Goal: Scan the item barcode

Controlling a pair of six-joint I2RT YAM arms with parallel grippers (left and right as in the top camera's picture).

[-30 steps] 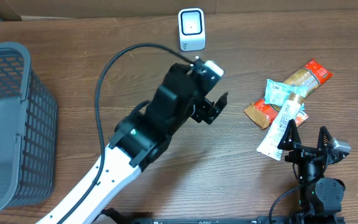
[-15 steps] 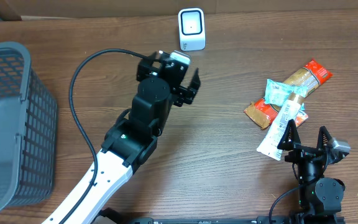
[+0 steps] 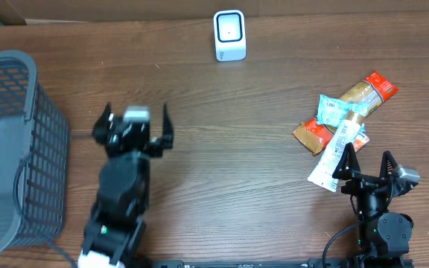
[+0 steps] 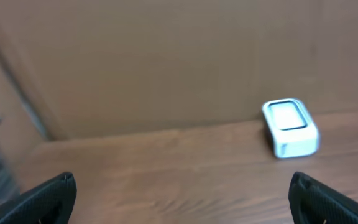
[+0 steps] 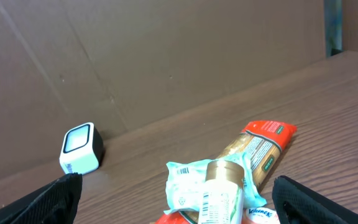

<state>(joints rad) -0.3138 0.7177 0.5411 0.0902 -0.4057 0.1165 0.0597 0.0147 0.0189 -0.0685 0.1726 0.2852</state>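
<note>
Landmark: the white scanner (image 3: 229, 35) stands at the far edge of the tabletop (image 3: 229, 193), against the cardboard wall (image 4: 166, 56).
My left pincer (image 3: 136, 112): spread fully wide, with nothing in it. It is left of the scanner and nearer my side, over bare wood.
Left wrist view: my left pincer (image 4: 182, 186) frames the scanner (image 4: 289, 127), which sits right of centre and looks blurred.
My right pincer (image 3: 366, 154): wide open as well, and empty. It is right of the scanner and well nearer my side.
Items: a heap of packets (image 3: 341, 123) lies right of the scanner and a little nearer me.
Heap, piece by piece: a long tan packet (image 3: 365, 91) with red ends lies closest to the scanner's row. A pale blue packet (image 3: 332, 111) lies across a brown packet (image 3: 313, 136). A white tube (image 3: 334, 155) is nearest me.
Contact: one finger (image 3: 346, 158) overlaps the tube's near end from above. I cannot tell whether it touches.
Right wrist view: the white tube is in the foreground, and the scanner (image 5: 79, 148) is beyond it to the left.
Basket: a grey mesh basket (image 3: 43, 134) stands far left of the scanner.
</note>
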